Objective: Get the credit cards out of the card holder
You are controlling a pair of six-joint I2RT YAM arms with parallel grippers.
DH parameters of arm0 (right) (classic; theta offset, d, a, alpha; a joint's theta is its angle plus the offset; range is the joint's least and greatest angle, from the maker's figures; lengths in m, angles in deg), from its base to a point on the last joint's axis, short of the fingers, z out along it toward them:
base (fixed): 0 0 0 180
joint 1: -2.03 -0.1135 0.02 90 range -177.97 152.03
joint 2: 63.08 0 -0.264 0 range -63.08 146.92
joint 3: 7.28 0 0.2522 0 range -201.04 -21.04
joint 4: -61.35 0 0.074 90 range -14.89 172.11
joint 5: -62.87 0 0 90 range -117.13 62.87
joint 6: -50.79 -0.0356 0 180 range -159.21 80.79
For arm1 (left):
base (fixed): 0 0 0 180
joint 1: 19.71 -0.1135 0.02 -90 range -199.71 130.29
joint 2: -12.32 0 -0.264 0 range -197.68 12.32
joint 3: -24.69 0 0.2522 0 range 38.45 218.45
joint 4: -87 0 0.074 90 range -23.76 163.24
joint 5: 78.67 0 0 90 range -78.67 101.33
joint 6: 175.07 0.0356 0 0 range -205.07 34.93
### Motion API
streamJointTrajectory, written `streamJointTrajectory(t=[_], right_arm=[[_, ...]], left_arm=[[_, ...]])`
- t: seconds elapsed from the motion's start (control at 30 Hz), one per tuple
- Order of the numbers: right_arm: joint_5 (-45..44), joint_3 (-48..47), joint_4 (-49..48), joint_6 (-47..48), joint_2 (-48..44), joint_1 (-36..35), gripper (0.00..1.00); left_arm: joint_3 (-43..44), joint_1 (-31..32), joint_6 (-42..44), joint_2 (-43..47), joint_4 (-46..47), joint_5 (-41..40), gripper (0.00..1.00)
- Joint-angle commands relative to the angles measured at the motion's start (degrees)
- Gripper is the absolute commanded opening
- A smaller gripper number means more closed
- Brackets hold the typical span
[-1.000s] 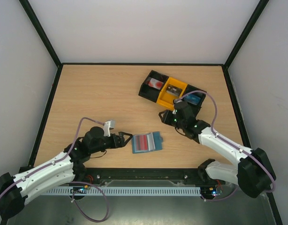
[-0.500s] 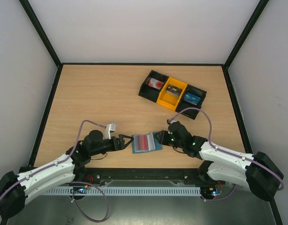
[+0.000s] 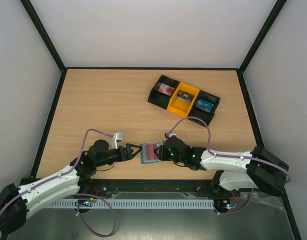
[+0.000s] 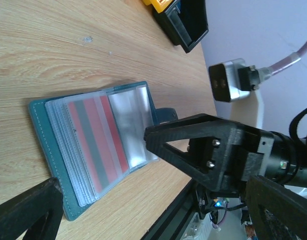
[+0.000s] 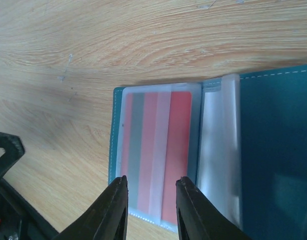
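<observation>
Looking down from above, a dusty-blue card holder (image 3: pixel 152 153) lay open and flat on a wooden table (image 3: pixel 103 110), close to its near edge and between the two arms. The left gripper (image 3: pixel 136 151) sat just beside the holder's left edge with its fingers spread wide and nothing between them. The right gripper (image 3: pixel 162 151) was over the holder's right half. In the right wrist view its two fingers (image 5: pixel 116 210) stood only narrowly apart above a clear plastic sleeve (image 5: pixel 218 150) and a red-and-grey striped sheet (image 5: pixel 156 155) inside the holder; no item was clamped between them, and contact with the sleeve could not be judged.

Well apart from the holder, toward the far right of the table, stood a three-bin tray (image 3: pixel 154 97). A white card with red marks (image 3: pixel 166 89) lay in its left black bin, a dark grey card (image 3: pixel 184 98) in the yellow middle bin, and a bright blue card (image 3: pixel 205 105) in the right black bin.
</observation>
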Motion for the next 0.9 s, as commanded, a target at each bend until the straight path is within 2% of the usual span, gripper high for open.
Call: streamJointTrajectory(t=[0.0,0.1,0.33,0.63,0.87], right_arm=[[-4.4,-2.3,-1.6,1.0,3.2,-0.6,0.27],[-5.5,-1.4,-2.5,1.4,4.8,-0.6,0.28],[-1.6,-0.2,-8.8,0.0,10.9,-0.8,0.27],[1.5,-1.4,-19.7,-5.5,17.4,-4.7,0.2],[-3.3,-0.1,-16.7,-6.0,14.5,-5.0,0.17]], left_arm=[[-0.8,-0.2,-0.5,1.4,-0.3,-0.1,1.0],[-0.7,-0.2,-0.6,1.7,-0.8,-0.1,1.0],[-0.3,-0.2,-0.9,1.6,-2.6,-1.9,1.0],[0.9,-0.2,-0.8,2.6,-7.2,-4.6,1.0],[-0.5,-0.2,-2.6,3.0,-5.2,-3.2,1.0]])
